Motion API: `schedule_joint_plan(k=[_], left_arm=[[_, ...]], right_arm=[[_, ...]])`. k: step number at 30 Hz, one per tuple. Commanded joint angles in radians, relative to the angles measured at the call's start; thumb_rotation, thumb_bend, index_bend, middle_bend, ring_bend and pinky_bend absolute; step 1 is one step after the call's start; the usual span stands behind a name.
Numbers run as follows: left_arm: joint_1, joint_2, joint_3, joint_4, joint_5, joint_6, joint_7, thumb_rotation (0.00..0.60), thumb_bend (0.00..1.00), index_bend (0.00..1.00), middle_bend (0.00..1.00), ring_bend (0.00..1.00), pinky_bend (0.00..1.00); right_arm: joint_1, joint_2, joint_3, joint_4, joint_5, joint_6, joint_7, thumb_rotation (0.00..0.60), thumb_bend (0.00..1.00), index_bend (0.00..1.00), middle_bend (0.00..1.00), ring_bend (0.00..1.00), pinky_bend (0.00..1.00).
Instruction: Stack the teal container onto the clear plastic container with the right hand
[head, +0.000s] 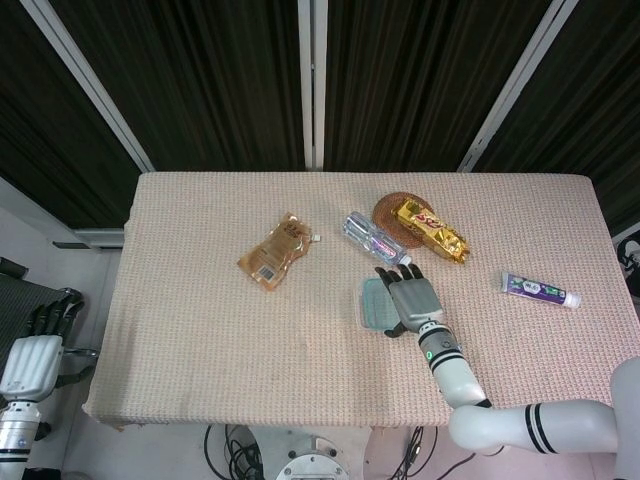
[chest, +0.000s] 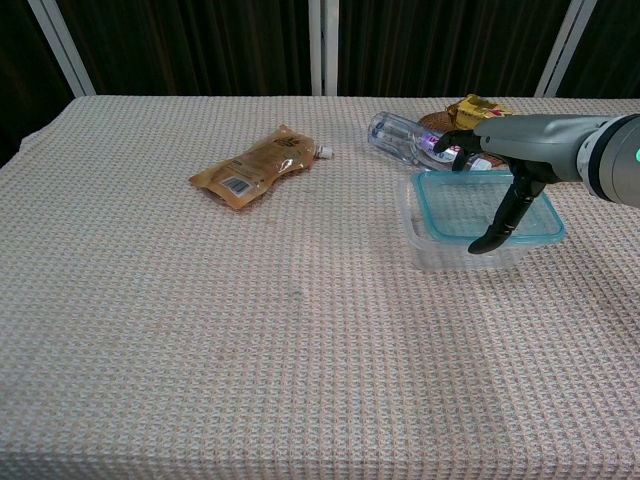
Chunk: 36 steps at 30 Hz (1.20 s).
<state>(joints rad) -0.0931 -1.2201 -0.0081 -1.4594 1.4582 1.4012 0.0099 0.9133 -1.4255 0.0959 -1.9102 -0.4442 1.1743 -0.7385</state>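
The teal-rimmed container (chest: 452, 206) sits slightly raised over the clear plastic container (chest: 437, 256), offset to the right of it. My right hand (chest: 507, 172) reaches over the teal container's far rim, its thumb at the near rim and its dark fingers (chest: 497, 225) at the far one, and holds it. In the head view the teal container (head: 374, 304) shows just left of the right hand (head: 414, 304), and the clear one underneath is mostly hidden. My left hand (head: 36, 346) hangs off the table's left side, holding nothing.
A water bottle (chest: 403, 137) lies just behind the containers, close to the right hand. A gold packet (head: 430, 228) rests on a round coaster. An orange pouch (chest: 254, 165) lies mid-left, and a toothpaste tube (head: 540, 290) lies far right.
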Motion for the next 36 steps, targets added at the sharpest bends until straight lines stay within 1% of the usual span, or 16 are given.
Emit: schedule_joint_plan(k=[1,14,20,23,27,29,32,36], left_arm=[[0.001,-0.001,0.0,0.0,0.0,0.001,-0.001,0.6,0.0,0.09,0.0,0.0,0.01],[0.007,-0.008,0.003,0.016,0.002,0.005,-0.016,0.6,0.0,0.09,0.0,0.0,0.01],[0.006,-0.011,0.003,0.024,0.002,0.002,-0.021,0.6,0.0,0.09,0.0,0.0,0.01],[0.004,-0.013,0.002,0.024,0.004,0.002,-0.02,0.6,0.0,0.09,0.0,0.0,0.01],[0.002,-0.01,0.001,0.019,0.004,0.0,-0.015,0.6,0.0,0.09,0.0,0.0,0.01],[0.002,-0.009,0.001,0.015,0.003,0.0,-0.011,0.6,0.0,0.09,0.0,0.0,0.01],[0.002,-0.008,0.001,0.011,0.001,-0.002,-0.006,0.6,0.0,0.09,0.0,0.0,0.01],[0.001,-0.006,0.002,0.005,0.0,-0.004,0.001,0.6,0.0,0.09,0.0,0.0,0.01]], right_arm=[[0.002,-0.006,0.002,0.002,-0.007,-0.003,-0.001,0.6,0.04,0.02,0.34,0.0,0.0],[0.016,-0.04,0.004,-0.004,-0.006,0.016,-0.04,0.6,0.04,0.02,0.34,0.0,0.0],[0.006,-0.038,0.0,-0.009,-0.004,0.029,-0.043,0.6,0.04,0.01,0.33,0.0,0.0],[0.002,-0.032,0.001,-0.011,-0.007,0.015,-0.032,0.6,0.02,0.0,0.27,0.0,0.0],[-0.006,-0.022,-0.002,-0.011,-0.033,-0.007,-0.01,0.6,0.0,0.0,0.09,0.0,0.0],[-0.012,-0.017,-0.006,-0.013,-0.055,-0.008,-0.002,0.6,0.0,0.0,0.04,0.0,0.0],[-0.02,-0.008,-0.013,-0.023,-0.082,-0.005,0.005,0.6,0.0,0.0,0.01,0.0,0.0],[-0.028,0.004,-0.021,-0.037,-0.097,0.001,0.005,0.6,0.0,0.0,0.01,0.0,0.0]])
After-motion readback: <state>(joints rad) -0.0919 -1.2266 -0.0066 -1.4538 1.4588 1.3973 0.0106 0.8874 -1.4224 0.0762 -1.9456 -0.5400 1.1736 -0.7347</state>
